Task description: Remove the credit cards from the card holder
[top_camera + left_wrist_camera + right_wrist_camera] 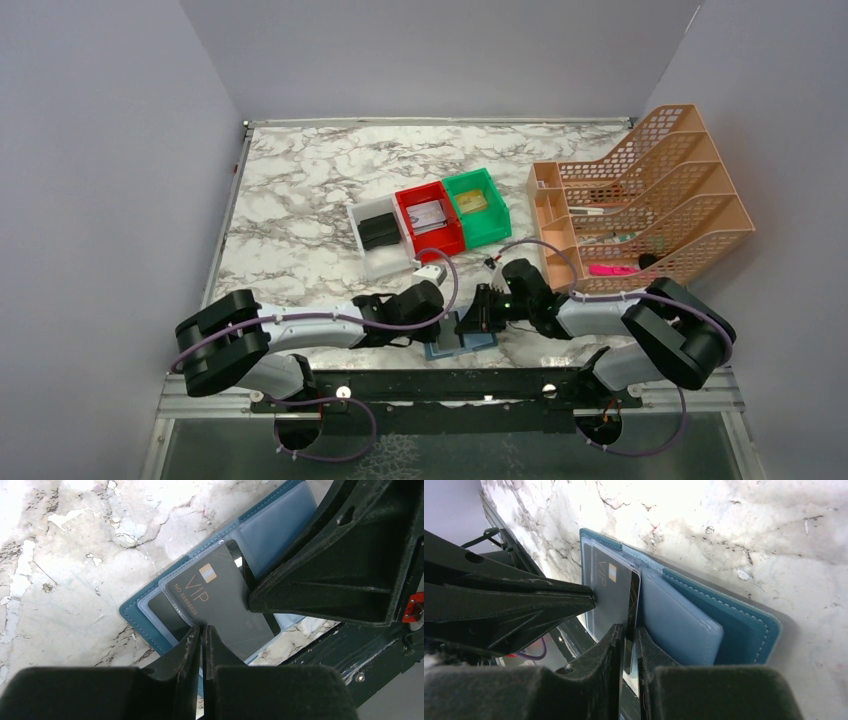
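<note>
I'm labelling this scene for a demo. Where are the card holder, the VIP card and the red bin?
card holder (744, 625), right wrist view, on its teal outer cover.
VIP card (210, 600), left wrist view, middle of its dark face.
red bin (442, 250), top external view, on its near wall.

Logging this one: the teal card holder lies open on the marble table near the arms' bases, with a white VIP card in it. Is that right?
One detail is off. The card is black with gold VIP lettering, not white; the left wrist view shows it plainly. The rest holds: the teal card holder lies open on the marble table near the arms' bases.
</note>
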